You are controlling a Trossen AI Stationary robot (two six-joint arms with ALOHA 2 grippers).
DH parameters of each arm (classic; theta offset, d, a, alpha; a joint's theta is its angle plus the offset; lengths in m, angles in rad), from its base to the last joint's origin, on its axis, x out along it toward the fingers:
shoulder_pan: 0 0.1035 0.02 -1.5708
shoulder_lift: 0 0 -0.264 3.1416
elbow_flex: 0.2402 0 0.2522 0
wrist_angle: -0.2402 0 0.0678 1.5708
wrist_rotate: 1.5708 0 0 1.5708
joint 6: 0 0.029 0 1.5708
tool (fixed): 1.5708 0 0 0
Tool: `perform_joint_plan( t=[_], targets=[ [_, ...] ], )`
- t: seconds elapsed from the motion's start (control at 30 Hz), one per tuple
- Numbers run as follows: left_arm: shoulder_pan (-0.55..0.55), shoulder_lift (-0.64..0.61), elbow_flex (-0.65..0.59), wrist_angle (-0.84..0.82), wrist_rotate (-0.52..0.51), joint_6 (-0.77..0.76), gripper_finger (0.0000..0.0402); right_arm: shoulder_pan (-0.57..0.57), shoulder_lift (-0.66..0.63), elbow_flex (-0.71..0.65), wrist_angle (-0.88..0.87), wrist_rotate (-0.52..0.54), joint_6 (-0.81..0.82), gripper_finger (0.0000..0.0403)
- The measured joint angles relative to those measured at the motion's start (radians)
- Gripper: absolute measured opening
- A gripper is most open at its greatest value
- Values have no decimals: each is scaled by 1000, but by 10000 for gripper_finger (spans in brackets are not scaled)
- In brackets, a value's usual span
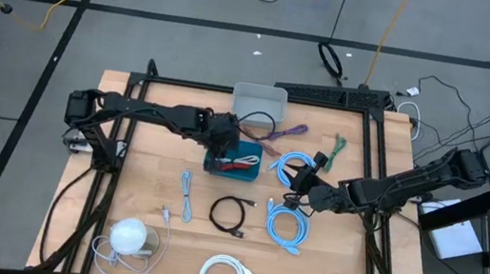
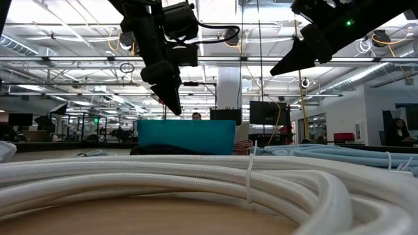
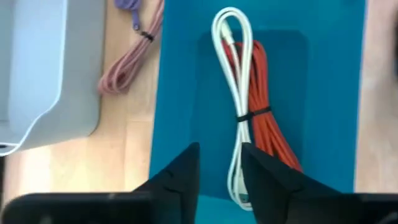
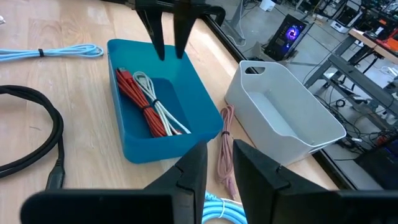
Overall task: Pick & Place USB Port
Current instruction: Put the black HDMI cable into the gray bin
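Left hand (image 4: 168, 46) above blue bin (image 4: 140, 152), fingers spread, pinching nothing. White cable (image 3: 233, 112) directly below, beside red cable (image 3: 261, 106). Light, floppy, slippery; best grabbed at tie. Right hand (image 4: 214, 168) nearby, slightly parted, empty.

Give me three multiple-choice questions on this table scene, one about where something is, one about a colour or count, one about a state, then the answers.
1. Where does the left gripper hang?
A. Above the blue bin
B. Inside the grey bin
C. Over the black cable

2. Which cable colours lie in the blue bin?
A. Two black
B. One white, one red
C. One purple, one green

3. What do the left gripper's fingers hold?
A. The white cable
B. The red cable
C. Nothing

Answers: 1 A, the right wrist view shows it over the bin's far rim. 2 B, the white cable lies beside the red cable. 3 C, its fingers stand apart and bare above the bundles.
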Motion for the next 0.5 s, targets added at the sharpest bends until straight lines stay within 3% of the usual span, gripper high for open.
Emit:
perform_joint_plan(
  t=[0.27, 0.37, 0.5],
  targets=[
    [-43, -35, -2, -10, -141, 4, 181, 0, 0, 0, -36, 37, 2, 70],
    [-71, -83, -1, -4, -202, -8, 185, -12, 0, 0, -109, 81, 72, 70],
    [-111, -178, -1, -4, -251, -47, 186, -59, 0, 0, -238, 36, 204, 70]
  ],
)
